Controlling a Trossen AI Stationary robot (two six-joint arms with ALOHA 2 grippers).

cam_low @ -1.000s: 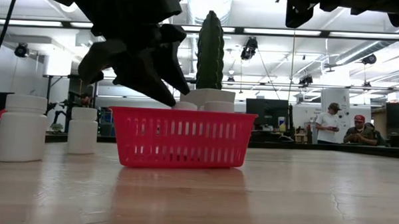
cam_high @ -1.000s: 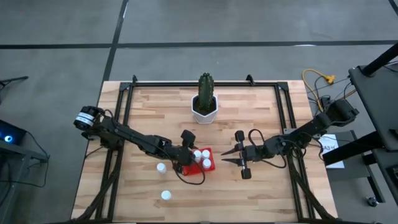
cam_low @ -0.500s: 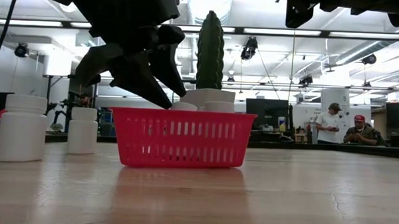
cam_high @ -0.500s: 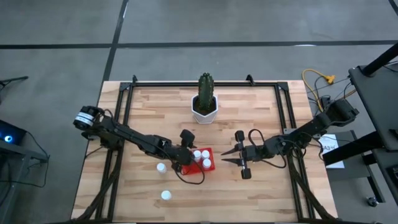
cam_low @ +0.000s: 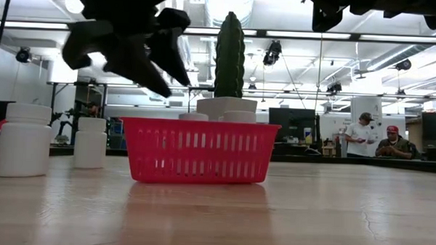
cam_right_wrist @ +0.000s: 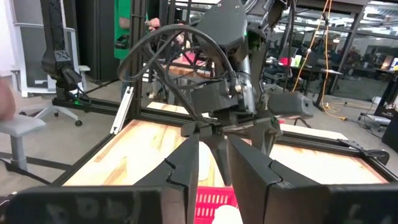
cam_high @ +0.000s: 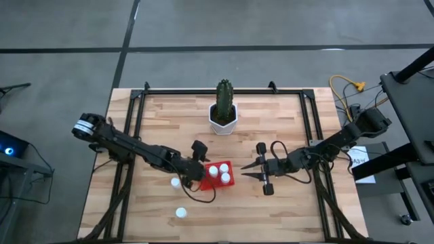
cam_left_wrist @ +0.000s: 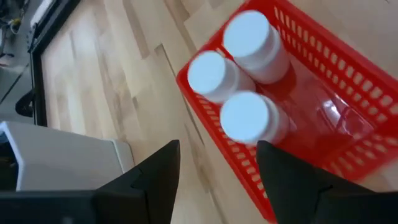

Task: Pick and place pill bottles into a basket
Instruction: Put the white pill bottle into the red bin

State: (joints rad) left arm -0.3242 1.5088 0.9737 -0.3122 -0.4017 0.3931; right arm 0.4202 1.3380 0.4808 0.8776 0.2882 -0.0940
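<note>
We see the left gripper [cam_high: 197,163], parted and empty, over the small red plastic basket [cam_high: 226,165] holding three white capped pill bottles [cam_left_wrist: 252,118]; right gripper [cam_high: 252,169] hovers nearby, slightly parted, empty.

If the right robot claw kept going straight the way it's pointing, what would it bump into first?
Probably the small red plastic basket. Seen from above, the right gripper points across the wooden table straight at it, with bare wood between. It may hang higher than the basket's low wall, though; then it would reach the left gripper behind.
</note>
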